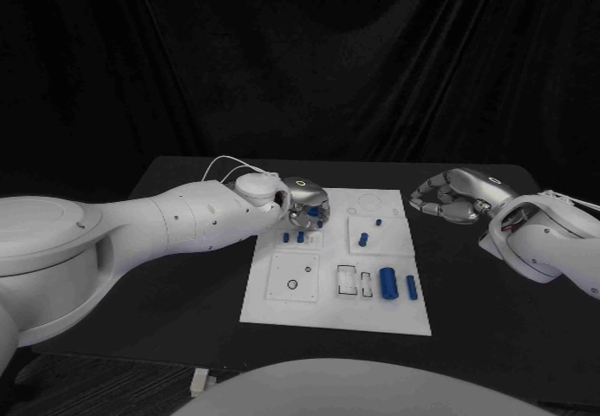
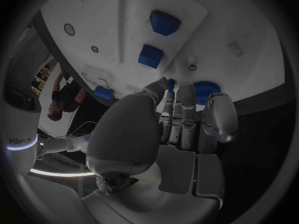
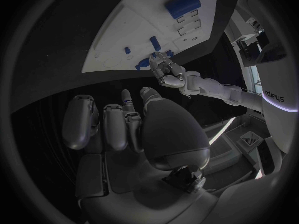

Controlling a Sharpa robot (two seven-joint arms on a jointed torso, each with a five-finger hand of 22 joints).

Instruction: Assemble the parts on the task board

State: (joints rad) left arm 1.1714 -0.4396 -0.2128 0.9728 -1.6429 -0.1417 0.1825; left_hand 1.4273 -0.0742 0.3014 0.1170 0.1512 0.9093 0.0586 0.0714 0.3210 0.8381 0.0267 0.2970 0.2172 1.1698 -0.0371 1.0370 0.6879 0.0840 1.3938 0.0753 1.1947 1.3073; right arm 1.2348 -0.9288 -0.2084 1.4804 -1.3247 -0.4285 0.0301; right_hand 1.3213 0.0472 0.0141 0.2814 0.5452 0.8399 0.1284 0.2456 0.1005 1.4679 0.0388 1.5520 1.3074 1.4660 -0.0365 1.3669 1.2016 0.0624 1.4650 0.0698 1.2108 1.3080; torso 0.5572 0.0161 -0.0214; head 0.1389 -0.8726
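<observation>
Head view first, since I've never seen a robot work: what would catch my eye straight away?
Probably the white task board lying mid-table, dotted with small blue parts, such as the two blue cylinders lying side by side near its right edge. Next, the left hand poised over the board's far left corner, its fingertips pinching a small blue part. The right hand hangs off to the board's right over the black table, fingers curled and holding nothing.

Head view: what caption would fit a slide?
Left robot hand over the white task board; right robot hand curled beside it.
</observation>
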